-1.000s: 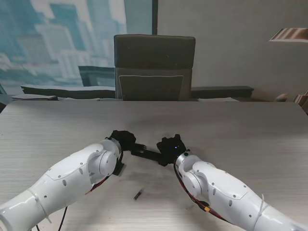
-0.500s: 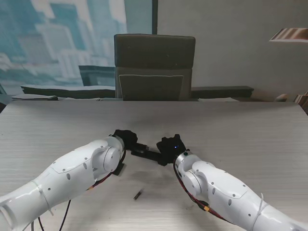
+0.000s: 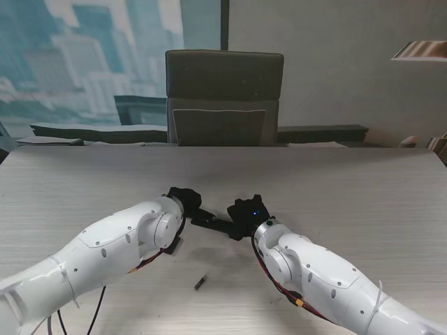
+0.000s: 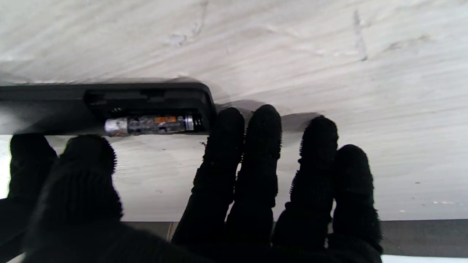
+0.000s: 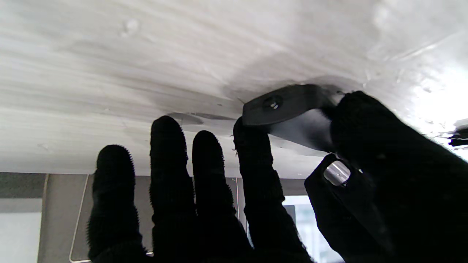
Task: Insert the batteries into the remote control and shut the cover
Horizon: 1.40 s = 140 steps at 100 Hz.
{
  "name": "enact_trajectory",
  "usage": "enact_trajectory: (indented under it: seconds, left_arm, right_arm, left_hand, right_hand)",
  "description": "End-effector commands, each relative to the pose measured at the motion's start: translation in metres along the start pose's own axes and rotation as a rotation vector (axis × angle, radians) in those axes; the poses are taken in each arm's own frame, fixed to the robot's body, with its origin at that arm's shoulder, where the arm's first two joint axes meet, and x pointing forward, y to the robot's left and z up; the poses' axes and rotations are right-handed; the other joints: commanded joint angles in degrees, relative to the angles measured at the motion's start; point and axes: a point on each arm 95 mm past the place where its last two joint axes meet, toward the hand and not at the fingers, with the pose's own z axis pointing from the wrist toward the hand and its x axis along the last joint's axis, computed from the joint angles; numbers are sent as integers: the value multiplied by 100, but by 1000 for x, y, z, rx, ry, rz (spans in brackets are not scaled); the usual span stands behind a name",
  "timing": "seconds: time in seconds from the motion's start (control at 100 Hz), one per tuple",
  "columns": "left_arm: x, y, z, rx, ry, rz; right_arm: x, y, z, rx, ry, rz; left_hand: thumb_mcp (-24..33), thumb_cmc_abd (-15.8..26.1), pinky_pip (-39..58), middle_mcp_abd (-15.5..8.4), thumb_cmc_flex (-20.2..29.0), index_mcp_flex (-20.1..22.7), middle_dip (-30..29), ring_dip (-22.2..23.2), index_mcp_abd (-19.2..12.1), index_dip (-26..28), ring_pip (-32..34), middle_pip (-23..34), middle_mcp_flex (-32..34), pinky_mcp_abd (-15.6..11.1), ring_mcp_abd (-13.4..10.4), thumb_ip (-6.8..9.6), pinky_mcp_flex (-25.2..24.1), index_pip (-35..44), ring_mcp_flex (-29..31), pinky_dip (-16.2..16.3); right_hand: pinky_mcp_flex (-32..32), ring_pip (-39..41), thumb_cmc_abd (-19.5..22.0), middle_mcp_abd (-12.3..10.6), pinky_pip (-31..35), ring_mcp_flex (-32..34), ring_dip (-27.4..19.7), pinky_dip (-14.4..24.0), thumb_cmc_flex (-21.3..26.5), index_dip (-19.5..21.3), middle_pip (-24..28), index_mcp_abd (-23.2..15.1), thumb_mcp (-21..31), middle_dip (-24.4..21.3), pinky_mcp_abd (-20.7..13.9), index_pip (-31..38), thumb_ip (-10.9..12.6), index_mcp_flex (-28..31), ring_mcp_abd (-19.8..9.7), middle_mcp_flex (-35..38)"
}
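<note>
Both hands are laid on the remote control (image 3: 211, 223): left hand (image 3: 183, 201) grips its battery end, right hand (image 3: 246, 216) the other end; one battery (image 4: 148, 125) is seated in the open compartment; another battery (image 3: 200, 282) lies nearer, on the table (image 3: 349, 188).

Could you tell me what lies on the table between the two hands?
In the stand's view, the black remote control spans the gap between the left hand and the right hand, both touching it.

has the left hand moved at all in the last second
Yes. In the stand view the left hand has shifted slightly right and nearer to me, toward the right hand, judged against the loose battery, which has stayed put.
</note>
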Motion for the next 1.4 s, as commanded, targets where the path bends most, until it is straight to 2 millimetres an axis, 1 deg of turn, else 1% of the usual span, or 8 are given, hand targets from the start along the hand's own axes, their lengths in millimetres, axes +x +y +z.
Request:
enact_trajectory:
  seconds: [0.0,0.43,0.46,0.73,0.88,0.9,1.02,1.39]
  left_arm:
    - [3,35,-1,-101,-4,-4]
    - [6,35,-1,-115,-10,17]
    - [6,35,-1,-116,-9,18]
    - [6,35,0,-122,-11,20]
    - [5,36,0,-118,-13,-2]
    - [5,36,0,-118,-12,-5]
    - [3,36,0,-119,-4,-26]
    - [1,36,-2,-138,11,5]
  right_arm:
    - [3,-17,-6,56,1,6]
    - [3,-17,-8,57,-2,6]
    - [3,-17,-8,57,-2,6]
    - [2,-17,-8,59,-3,6]
    - [3,-17,-7,59,-3,8]
    - [3,-17,-7,59,-3,9]
    - [4,-17,-7,60,-3,10]
    - [4,-17,-7,62,-6,9]
  left_hand:
    - [127,-84,-214,-333,45,-217,-490,-608,-409,-243,-980,-1024,-285,-256,-367,166,-125,-559,-48,-165]
    - [569,-354,-280,-381,146,-224,-504,-623,-455,-187,-947,-961,-243,-277,-395,122,-109,-455,17,-209]
    - [1009,-471,-299,-385,-25,-223,-521,-633,-474,-176,-941,-950,-241,-283,-400,30,-105,-441,28,-231]
    - [1317,-432,-335,-408,-98,-230,-523,-639,-478,-168,-942,-938,-237,-293,-416,15,-104,-427,38,-254]
    - [1177,-190,-387,-376,-311,-227,-536,-641,-463,-193,-956,-966,-271,-318,-390,-48,-116,-481,-15,-282]
    - [909,-136,-408,-372,-224,-241,-546,-647,-447,-221,-970,-996,-294,-324,-398,-150,-121,-540,-35,-298]
    - [407,-66,-469,-347,-168,-295,-570,-673,-424,-278,-1042,-1085,-378,-335,-393,-175,-155,-673,-109,-342]
    - [442,-537,-584,-383,142,-449,-621,-738,-408,-359,-1201,-1232,-537,-365,-475,-192,-203,-878,-182,-404]
  right_hand:
    - [11,-44,76,138,137,68,-23,34,73,-181,28,-421,121,24,169,-238,73,203,105,41]
    - [9,-51,117,144,139,60,-25,36,57,-177,26,-418,114,23,160,-242,78,203,98,46]
    - [10,-50,125,143,139,61,-25,36,56,-177,26,-420,113,23,163,-243,79,202,100,45]
    - [8,-43,176,141,140,65,-22,37,56,-177,24,-420,94,22,164,-245,88,200,99,45]
    - [10,-50,184,143,141,60,-25,38,62,-176,23,-418,95,22,165,-244,90,209,103,49]
    - [11,-53,186,145,142,55,-26,38,63,-176,22,-418,94,22,165,-244,90,209,100,47]
    - [12,-55,186,148,143,56,-27,39,64,-177,22,-416,90,22,168,-247,90,206,110,49]
    - [9,-46,194,151,142,59,-23,39,63,-178,21,-412,91,21,166,-253,91,203,106,48]
